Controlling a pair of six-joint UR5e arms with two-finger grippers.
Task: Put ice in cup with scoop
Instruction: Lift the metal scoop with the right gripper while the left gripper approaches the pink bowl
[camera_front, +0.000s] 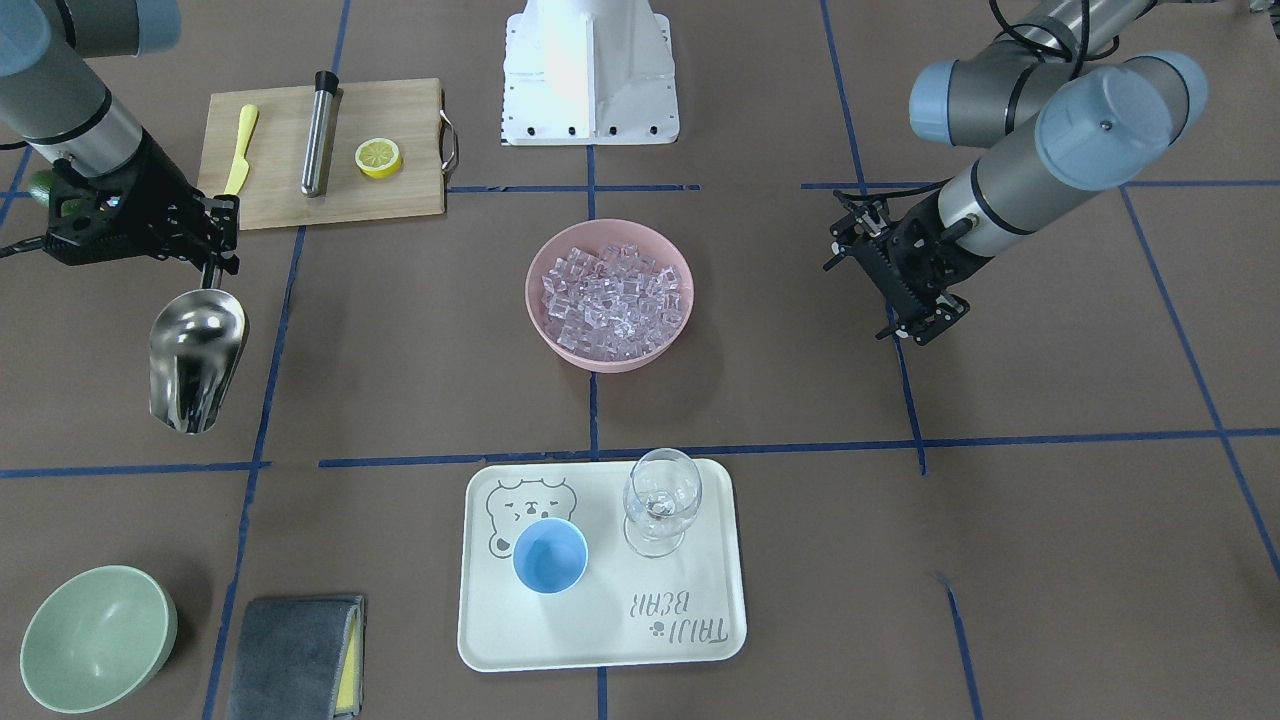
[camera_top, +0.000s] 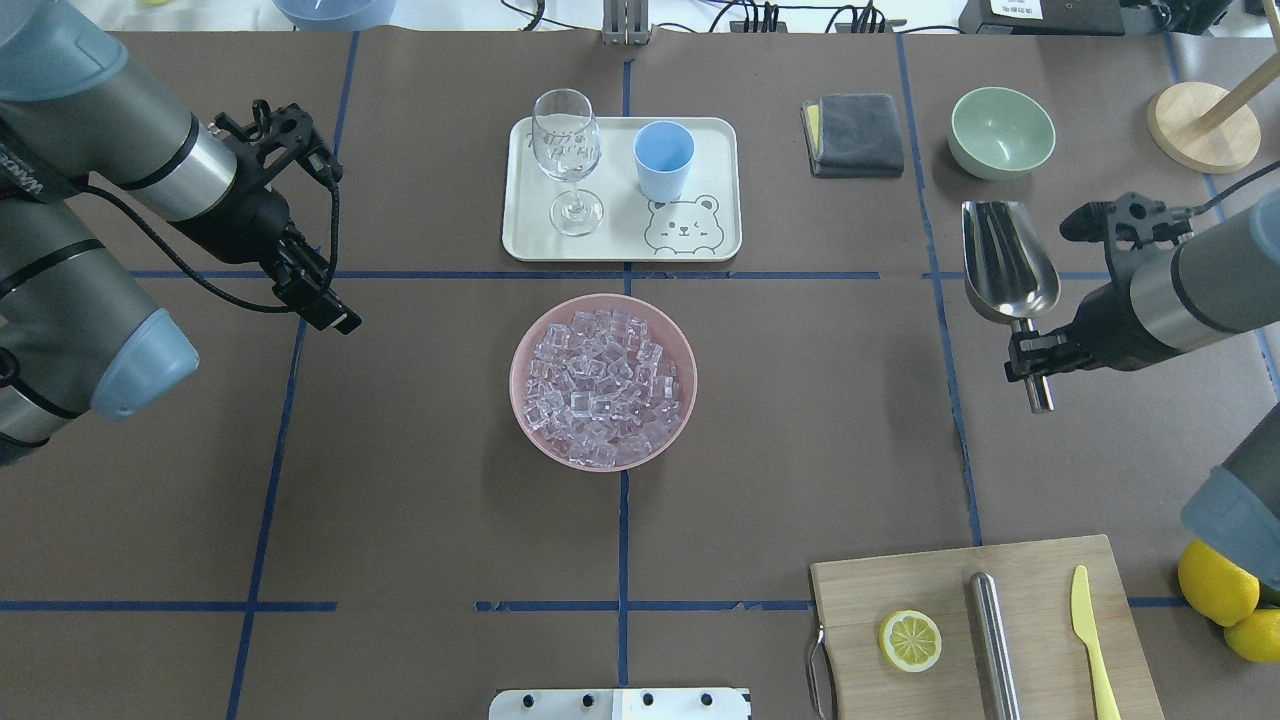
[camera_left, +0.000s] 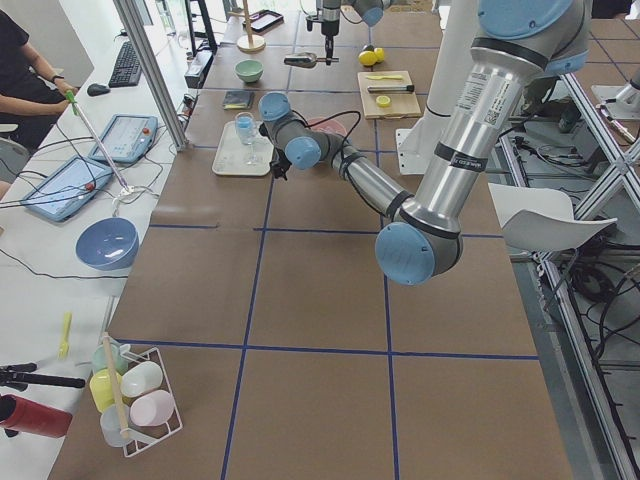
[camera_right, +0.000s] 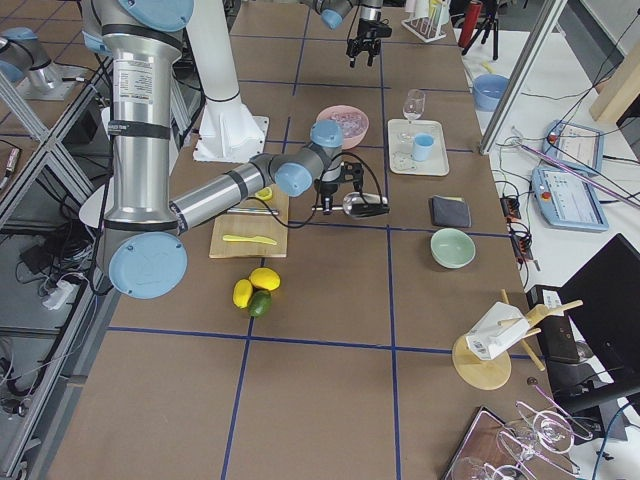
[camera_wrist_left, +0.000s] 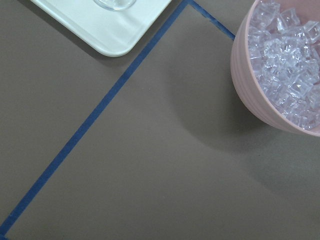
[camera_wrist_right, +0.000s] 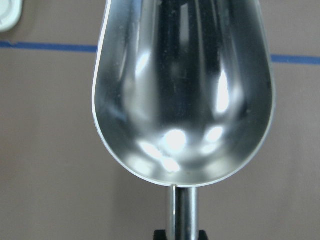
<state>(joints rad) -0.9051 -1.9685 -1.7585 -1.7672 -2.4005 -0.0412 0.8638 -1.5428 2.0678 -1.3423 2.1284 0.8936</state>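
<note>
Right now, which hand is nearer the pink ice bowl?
Left. In the overhead view the left hand hangs to the left of the pink bowl; the right hand, shut on the scoop handle, is farther off to the right.

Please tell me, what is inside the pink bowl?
The pink bowl holds ice: many clear cubes, heaped nearly to its rim. The cubes cover the bowl's bottom, so anything beneath them cannot be seen.
</note>
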